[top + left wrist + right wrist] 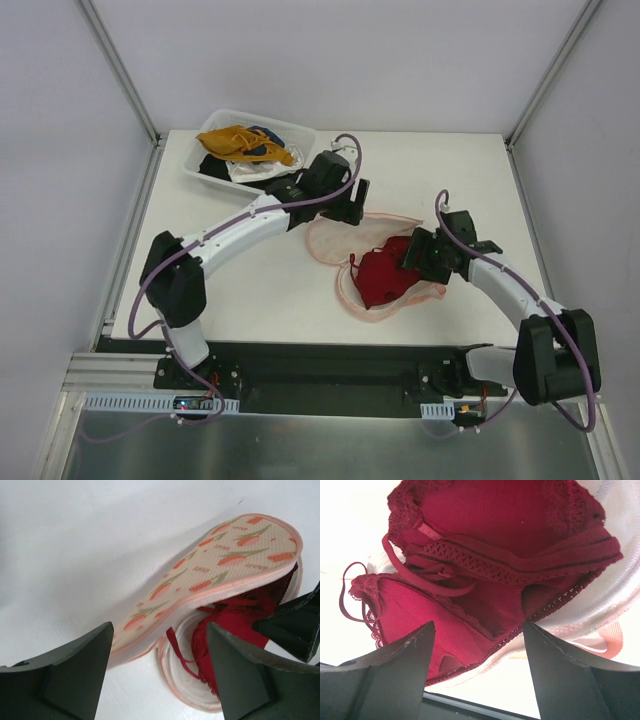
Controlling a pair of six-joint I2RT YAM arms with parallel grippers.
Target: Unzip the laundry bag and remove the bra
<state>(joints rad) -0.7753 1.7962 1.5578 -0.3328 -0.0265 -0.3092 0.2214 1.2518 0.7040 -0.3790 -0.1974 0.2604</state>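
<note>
The right hand [479,625] is filling the bottom of its own view, its two dark fingers [395,675] standing spread with nothing between them. Just ahead of the tips, the bra [495,570] is lying folded, cup over cup, in one half of the bag [615,595], with its straps trailing to one side. Its long axis is running across the gap between the fingers, a little tilted. A straight reach forward and down is therefore likely to meet the band and cup edges rather than an end.

From above, the bag is lying unzipped on the bench [260,290], opened like a clamshell, with the bra sitting in the half nearer the right arm. The right hand is hovering at that half's edge and is clearly the nearer one. The left hand [350,212], likewise spread, is hanging over the other half. In its view the printed lid [215,560] is arching over the bra, its rim passing between the open fingers; I cannot tell whether either is touching it. The bin [203,140] is sitting at the far left corner.
</note>
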